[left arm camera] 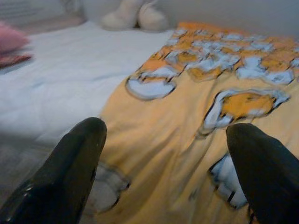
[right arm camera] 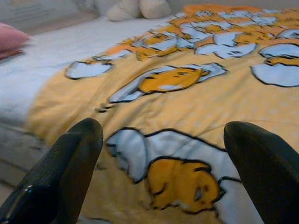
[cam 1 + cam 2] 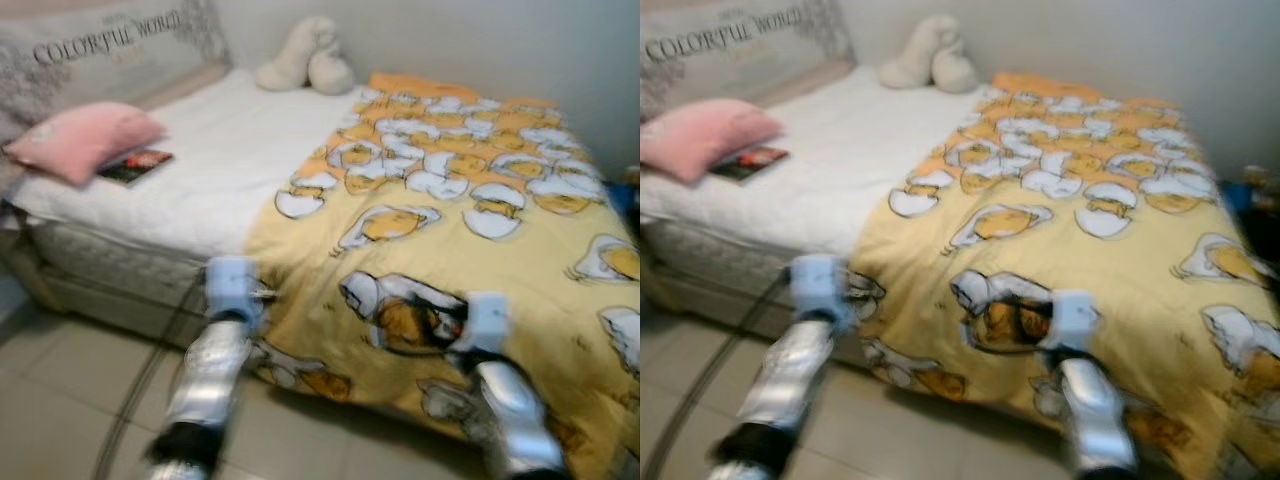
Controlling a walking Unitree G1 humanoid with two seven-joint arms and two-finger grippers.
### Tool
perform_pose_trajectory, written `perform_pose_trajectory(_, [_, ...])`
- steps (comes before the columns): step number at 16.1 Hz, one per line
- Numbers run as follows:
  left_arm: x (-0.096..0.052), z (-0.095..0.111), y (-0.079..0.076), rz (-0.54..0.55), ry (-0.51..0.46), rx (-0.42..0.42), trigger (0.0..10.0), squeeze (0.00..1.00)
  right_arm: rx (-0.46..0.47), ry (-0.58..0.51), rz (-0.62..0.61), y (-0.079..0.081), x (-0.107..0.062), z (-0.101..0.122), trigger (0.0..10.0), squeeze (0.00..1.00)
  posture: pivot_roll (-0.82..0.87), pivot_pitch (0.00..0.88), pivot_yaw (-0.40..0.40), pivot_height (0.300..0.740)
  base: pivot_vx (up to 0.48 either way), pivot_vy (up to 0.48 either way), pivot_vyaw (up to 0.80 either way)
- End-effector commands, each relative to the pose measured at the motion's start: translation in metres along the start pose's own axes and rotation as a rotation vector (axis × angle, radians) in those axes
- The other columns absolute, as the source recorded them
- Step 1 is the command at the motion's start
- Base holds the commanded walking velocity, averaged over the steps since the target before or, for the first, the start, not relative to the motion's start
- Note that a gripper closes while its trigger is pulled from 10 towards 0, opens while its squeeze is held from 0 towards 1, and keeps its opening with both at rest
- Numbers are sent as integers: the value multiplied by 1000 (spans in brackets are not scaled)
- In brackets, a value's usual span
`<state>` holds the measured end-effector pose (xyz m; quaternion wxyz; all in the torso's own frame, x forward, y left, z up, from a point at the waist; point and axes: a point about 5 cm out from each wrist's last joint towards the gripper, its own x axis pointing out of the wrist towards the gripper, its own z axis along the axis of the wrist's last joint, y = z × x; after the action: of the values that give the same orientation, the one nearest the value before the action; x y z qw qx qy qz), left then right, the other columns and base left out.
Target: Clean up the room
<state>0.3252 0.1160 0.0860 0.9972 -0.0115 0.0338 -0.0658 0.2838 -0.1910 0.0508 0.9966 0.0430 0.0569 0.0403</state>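
Note:
A yellow blanket (image 3: 470,230) printed with cartoon egg figures covers the right half of the bed and hangs over its near edge. On the bare white sheet (image 3: 210,160) lie a pink pillow (image 3: 85,138), a book (image 3: 135,165) beside it, and a cream plush toy (image 3: 305,58) by the wall. Both silver arms reach toward the bed's near edge. My left gripper (image 1: 166,135) is open at the blanket's left border, holding nothing. My right gripper (image 2: 163,135) is open over the blanket's hanging part, also holding nothing.
A grey pillow (image 3: 110,45) with printed lettering leans at the head of the bed. Tiled floor (image 3: 70,390) lies in front, with a dark cable (image 3: 135,395) running across it. A dark blue object (image 3: 628,195) sits at the far right. The eye views are blurred.

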Motion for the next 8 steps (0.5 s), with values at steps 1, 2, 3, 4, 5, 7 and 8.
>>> perform_pose_trajectory(1, [2,3,15,41,-8,9,10000,0,3,-38,20,8,7,9,10000,0,151,0,17,740,472,0,587])
perform_pose_trajectory(2, [3,2,16,50,-1,7,10000,0,3,-36,34,13,8,8,10000,0,144,0,26,740,472,0,587])
perform_pose_trajectory(3, [4,1,18,55,9,5,10000,0,-2,-35,54,18,11,8,10000,0,140,0,41,740,472,0,587])
perform_pose_trajectory(4, [5,2,18,47,11,7,10000,0,-2,-38,56,20,12,8,10000,0,141,0,43,740,472,0,587])
perform_pose_trajectory(5, [5,3,18,38,6,14,10000,0,8,-44,47,21,13,9,10000,0,140,0,55,740,472,0,581])
perform_pose_trajectory(7, [-4,-3,24,47,7,39,10000,0,18,-49,42,22,11,8,10000,0,129,0,69,740,472,0,587])
perform_pose_trajectory(8, [-11,-8,25,53,31,28,10000,0,21,-50,46,21,9,7,10000,0,134,0,66,740,472,0,587])
